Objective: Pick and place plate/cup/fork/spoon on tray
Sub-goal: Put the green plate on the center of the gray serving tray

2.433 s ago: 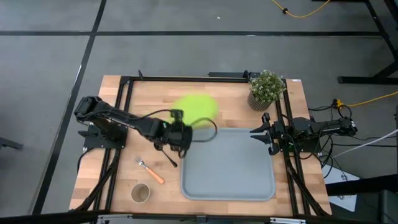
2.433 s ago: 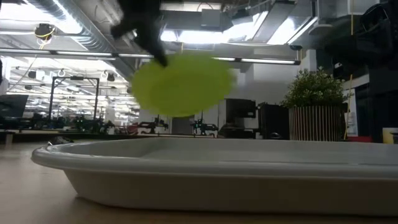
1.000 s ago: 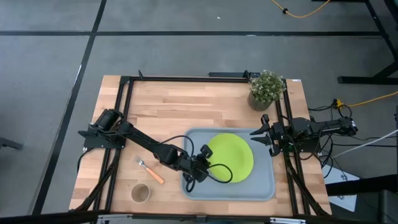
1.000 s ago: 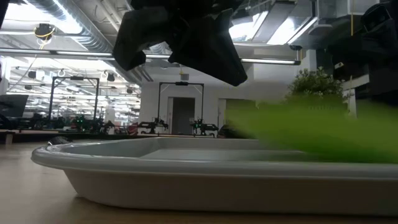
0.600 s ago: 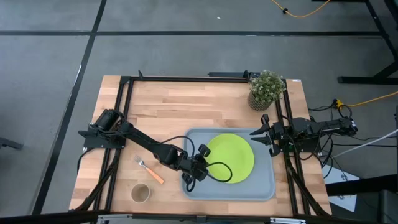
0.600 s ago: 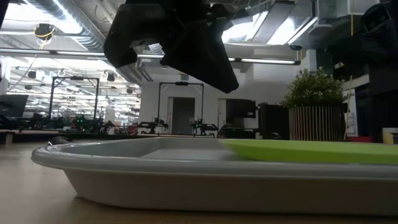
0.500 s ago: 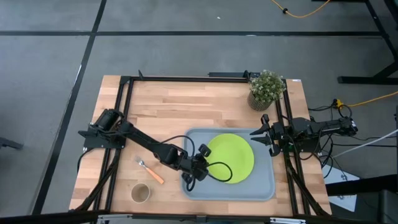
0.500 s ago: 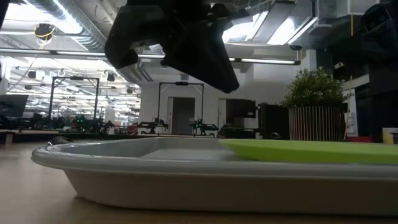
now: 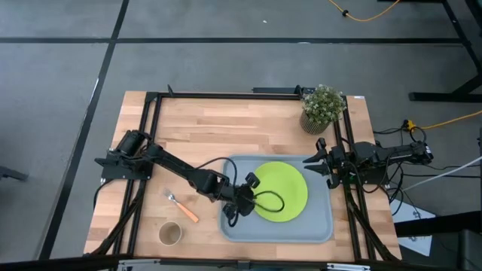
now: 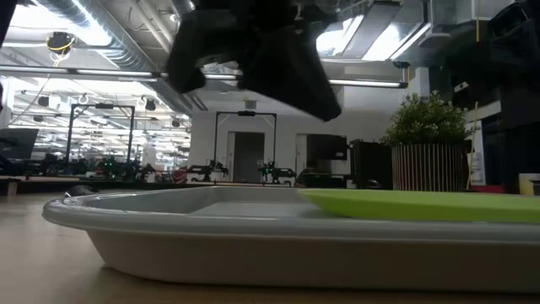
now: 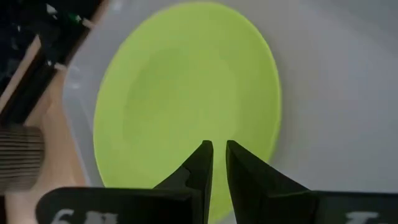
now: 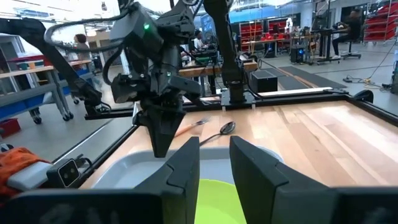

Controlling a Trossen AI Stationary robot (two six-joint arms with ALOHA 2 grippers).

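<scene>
Plate (image 9: 280, 190) lies on tray (image 9: 320, 229); cup (image 9: 169, 233), fork (image 9: 182, 207), spoon (image 12: 219, 132) remain. Left gripper (image 11: 214, 163) hovers nearly closed, empty.

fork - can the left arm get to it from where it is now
Probably yes. The fork lies bare on the wood beside the tray, with nothing on it. The left gripper, shut and empty, hangs over the tray's near-left part, close by.

We see the plate (image 9: 279, 190) now lying flat inside the tray (image 9: 320, 226), no longer carried above the table. Our left gripper (image 9: 251, 190) has let go and hangs over the plate's edge, its fingers nearly together.
</scene>
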